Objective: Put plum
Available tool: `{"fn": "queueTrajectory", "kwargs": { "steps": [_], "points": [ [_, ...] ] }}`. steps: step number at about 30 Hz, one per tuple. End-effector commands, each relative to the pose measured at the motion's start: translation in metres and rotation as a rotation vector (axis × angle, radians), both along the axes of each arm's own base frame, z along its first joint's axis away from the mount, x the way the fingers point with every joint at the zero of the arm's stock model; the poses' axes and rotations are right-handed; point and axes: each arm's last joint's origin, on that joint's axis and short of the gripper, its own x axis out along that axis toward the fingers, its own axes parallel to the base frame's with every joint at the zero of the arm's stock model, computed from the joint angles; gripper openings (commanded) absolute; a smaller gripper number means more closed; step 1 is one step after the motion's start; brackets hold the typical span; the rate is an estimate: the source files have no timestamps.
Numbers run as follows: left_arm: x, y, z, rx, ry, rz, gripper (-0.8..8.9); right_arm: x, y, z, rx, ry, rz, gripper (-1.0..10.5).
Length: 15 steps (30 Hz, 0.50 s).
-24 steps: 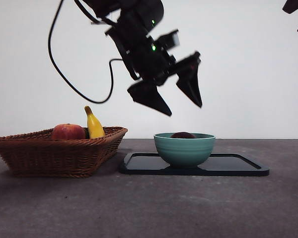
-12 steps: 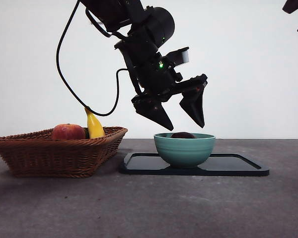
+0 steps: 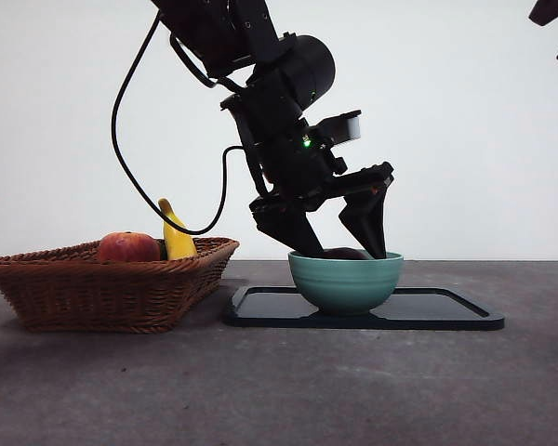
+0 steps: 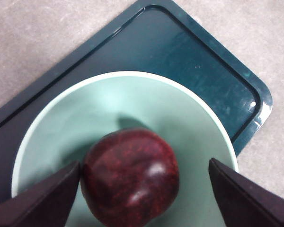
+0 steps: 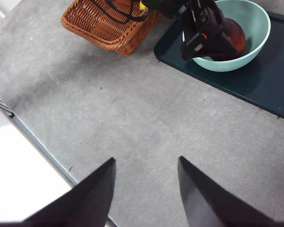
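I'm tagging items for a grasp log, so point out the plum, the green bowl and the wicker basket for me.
plum (image 4: 130,177): left wrist view, middle of its dark glossy skin.
green bowl (image 3: 345,283): front view, outer wall.
wicker basket (image 3: 93,293): front view, woven front wall.

Lab bench – blank white backdrop (image 3: 465,111)

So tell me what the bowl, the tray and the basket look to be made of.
The bowl: likely glazed ceramic, going by its smooth pale green sheen and pale rim. The tray: probably hard plastic, dark and glossy with bright highlights at its corner. The basket: woven wicker or rattan, with brown matte strands visibly interlaced.
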Motion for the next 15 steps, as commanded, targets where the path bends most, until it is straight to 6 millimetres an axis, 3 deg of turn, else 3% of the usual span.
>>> {"fn": "queueTrajectory", "kwargs": {
  "steps": [1, 7, 10, 15],
  "points": [
    [0.002, -0.008, -0.007, 0.013, -0.003, -0.013, 4.32, 0.001, 0.001, 0.002, -0.003, -0.015, 0.013, 2.1],
    [0.001, -0.009, -0.018, 0.042, 0.02, -0.021, 4.22, 0.001, 0.001, 0.002, -0.002, -0.017, 0.014, 2.1],
    [0.001, -0.009, -0.018, 0.049, 0.017, -0.017, 3.3, 0.001, 0.001, 0.002, -0.004, -0.02, 0.015, 2.1],
    [0.001, -0.01, -0.018, 0.051, 0.011, -0.027, 3.33, 0.001, 0.001, 0.002, -0.013, -0.03, 0.018, 2.1]
  ]
}}
